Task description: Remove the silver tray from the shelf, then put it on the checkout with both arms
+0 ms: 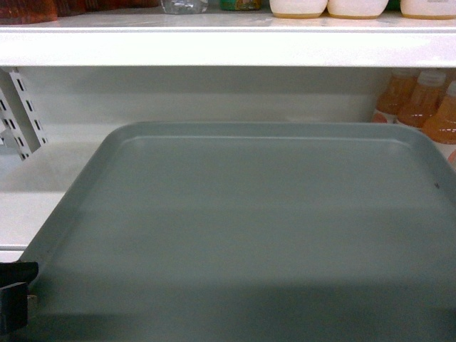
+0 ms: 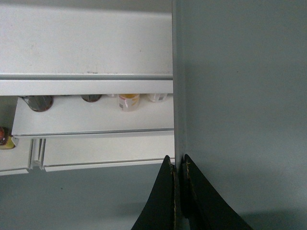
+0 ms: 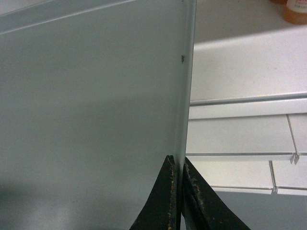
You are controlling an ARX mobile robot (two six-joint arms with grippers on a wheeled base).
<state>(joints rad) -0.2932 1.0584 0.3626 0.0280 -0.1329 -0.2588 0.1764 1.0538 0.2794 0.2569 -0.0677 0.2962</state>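
Gripping the tray edge from both sides. Left gripper (image 2: 179, 165): black fingers (image 2: 160, 201) pinched on the left rim of the silver tray (image 1: 249, 221), jaws nearly together with only the rim between them, per the left wrist view. In the head view only a black bit of that arm shows at the bottom left corner, next to the tray's near left corner. Tray itself fills most of the head view, flat, silver, rounded far corners, far edge under the upper board of the shelf (image 1: 214, 46); can't tell from the frames whether it still touches the lower shelf board (image 1: 28, 206) or sits just above it. Left wrist view shows lower shelf boards beside the rim with a few bottles (image 2: 128, 101) standing on one. Upper board carries jars and white tubs (image 1: 299, 7) along the top edge. Orange bottles (image 1: 427, 103) stand at the right rear, behind the tray's far right corner. Right gripper (image 3: 181, 165): same story, dark fingers (image 3: 165, 201) clamped on the tray's right rim, jaws closed down to rim thickness. White shelf boards run to the right of that rim in the right wrist view.
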